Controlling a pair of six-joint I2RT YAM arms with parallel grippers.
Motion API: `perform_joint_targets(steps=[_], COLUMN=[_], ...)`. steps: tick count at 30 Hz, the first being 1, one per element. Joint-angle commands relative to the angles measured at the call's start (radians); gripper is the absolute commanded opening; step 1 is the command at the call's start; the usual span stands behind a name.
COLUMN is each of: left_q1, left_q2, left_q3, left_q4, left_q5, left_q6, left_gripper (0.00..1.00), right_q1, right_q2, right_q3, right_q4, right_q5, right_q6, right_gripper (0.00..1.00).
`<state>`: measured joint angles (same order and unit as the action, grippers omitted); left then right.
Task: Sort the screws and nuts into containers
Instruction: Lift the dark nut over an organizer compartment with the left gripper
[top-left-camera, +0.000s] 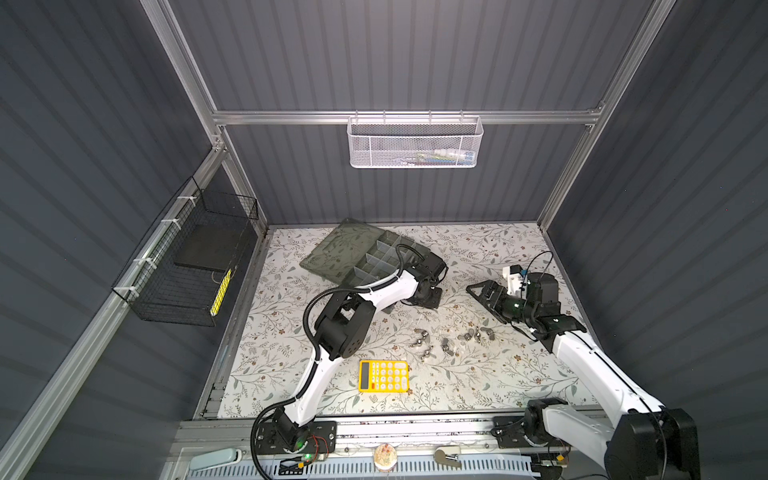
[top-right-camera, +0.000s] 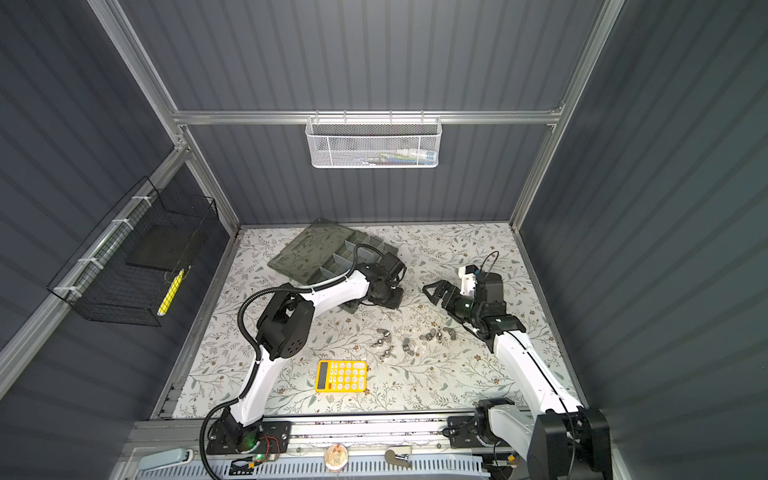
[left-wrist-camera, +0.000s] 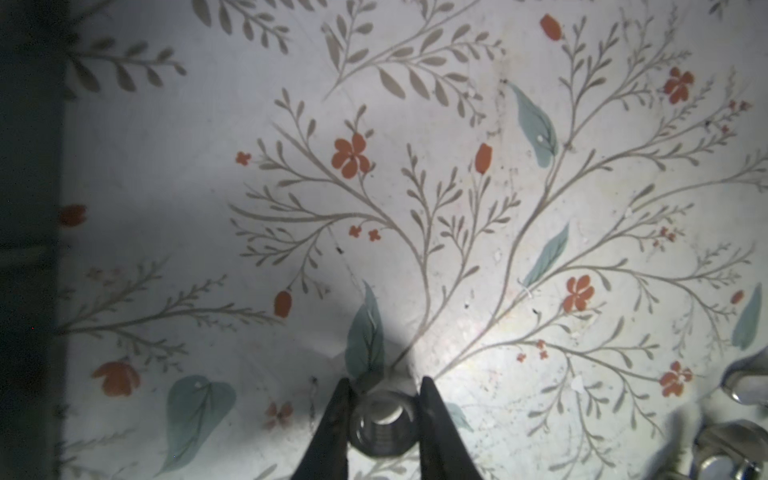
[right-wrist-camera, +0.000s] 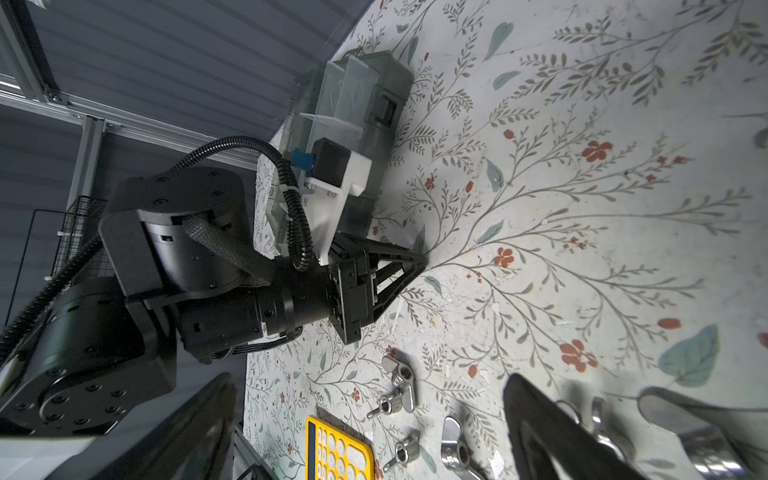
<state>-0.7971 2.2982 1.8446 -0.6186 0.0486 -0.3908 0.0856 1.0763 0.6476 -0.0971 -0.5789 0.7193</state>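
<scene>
My left gripper is shut on a silver nut, seen end-on between its black fingers. In both top views this gripper points down at the tablecloth, just in front of the open organiser box with its containers. Several silver wing nuts lie loose mid-table. My right gripper hovers open to their right, holding nothing. The screws are out of view.
A yellow calculator lies near the front edge. The box's flat lid lies open to the back left. A white mesh basket hangs on the back wall, and a black wire basket on the left wall.
</scene>
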Motion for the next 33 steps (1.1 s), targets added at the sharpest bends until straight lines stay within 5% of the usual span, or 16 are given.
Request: perform_joint_targets(steps=[1,15,33], left_q1=[0.02,0.14,0.381], left_q2=[-0.073,-0.21,-0.261], left_q3=[0.033,0.02,-0.074], left_q4=[-0.021,0.007,0.0], left_q5=[0.071,0.195,0.142], left_q6=[-0.034,-0.081,0.017], left_gripper=[0.2,0.21,0.21], right_q1=[0.0,0.151,0.418], right_q2=[-0.007,0.1,0.452], right_q3=[0.034,0.153,0.401], right_q4=[0.02,0.037,0.096], right_q5=[-0.032,0.022,0.091], right_q6=[-0.001,-0.035,-0.023], right_gripper=[0.99,0.99,0.99])
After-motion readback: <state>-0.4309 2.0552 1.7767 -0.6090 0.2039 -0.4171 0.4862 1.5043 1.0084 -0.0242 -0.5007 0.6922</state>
